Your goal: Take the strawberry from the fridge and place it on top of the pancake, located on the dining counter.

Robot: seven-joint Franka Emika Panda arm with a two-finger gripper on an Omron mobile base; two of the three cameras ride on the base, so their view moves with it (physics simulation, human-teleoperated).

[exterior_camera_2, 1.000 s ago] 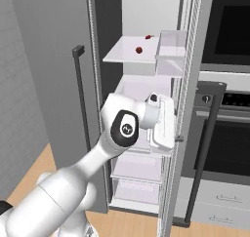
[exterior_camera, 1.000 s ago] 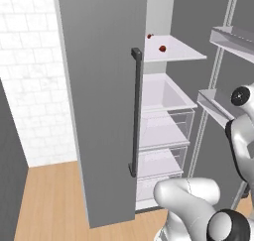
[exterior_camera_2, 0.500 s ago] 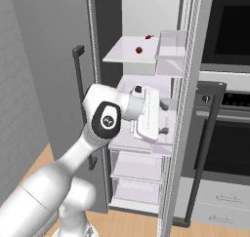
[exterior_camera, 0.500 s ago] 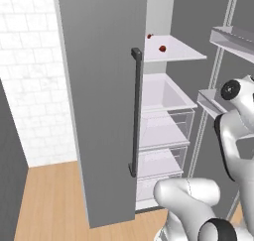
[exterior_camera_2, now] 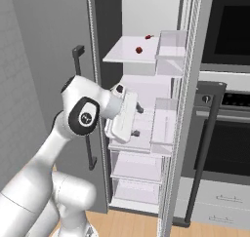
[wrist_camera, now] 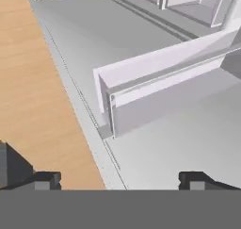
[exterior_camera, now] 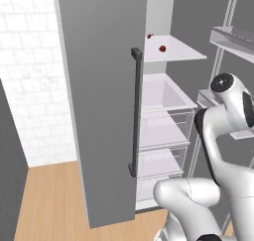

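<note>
My pincer (exterior_camera_2: 135,120) hangs empty in front of the open fridge (exterior_camera: 104,101), its two fingers spread wide apart with nothing between them. In the hand view it points downward, past a door bin toward the floor, so it is not yet aimed at anything I want.

Going left to right in the right base view: the swung-open grey door with its dark bar handle (exterior_camera_2: 80,104) stands to the left of my arm; then comes my hand, level with the middle shelf and the clear drawers; further right is the second door's inner face with its clear bins (exterior_camera_2: 163,126), close beside my wrist.

The strawberry (exterior_camera_2: 139,49) lies on the top white shelf (exterior_camera_2: 122,55), well above my pincer and a little deeper into the cabinet. A second small red thing (exterior_camera_2: 148,37) sits further back on that shelf. It looks too small for me to read a long axis, so I judge any approach angle will do.

The coming move, as I see it, turns on rising and tipping the hand up to face that shelf. The shelf's front edge is the thing to clear; there is open room above it, but the door bins on the right leave little sideways slack.
</note>
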